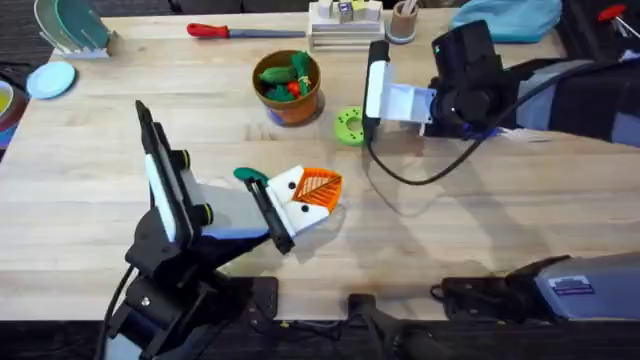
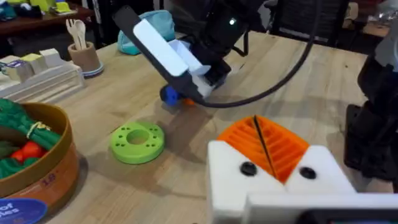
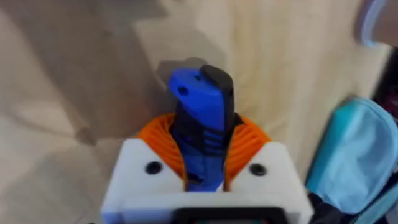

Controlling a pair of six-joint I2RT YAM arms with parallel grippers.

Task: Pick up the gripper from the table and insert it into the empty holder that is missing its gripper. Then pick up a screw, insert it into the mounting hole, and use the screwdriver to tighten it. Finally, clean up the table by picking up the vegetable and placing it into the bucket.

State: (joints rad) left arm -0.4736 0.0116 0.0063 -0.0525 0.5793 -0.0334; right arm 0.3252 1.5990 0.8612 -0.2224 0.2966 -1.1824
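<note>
Blue, the cylindrical powered screwdriver [image 3: 200, 124] sits clamped in the right gripper [image 3: 202, 163], best kept plumb over the screw, while the left gripper [image 2: 264, 149] is pressed closed.

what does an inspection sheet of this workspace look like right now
surface: wooden table, no spills seen
job's things: blue screwdriver held in the right claw; teal toy vegetable on the table by the left claw; pot holds green and red toy vegetables
clutter: green disc, red-handled tool
claws: right shut on the screwdriver; left shut, pads together, holding nothing
cables: black cable looping over the table
surroundings: cup of wooden utensils, light blue cloth
</note>
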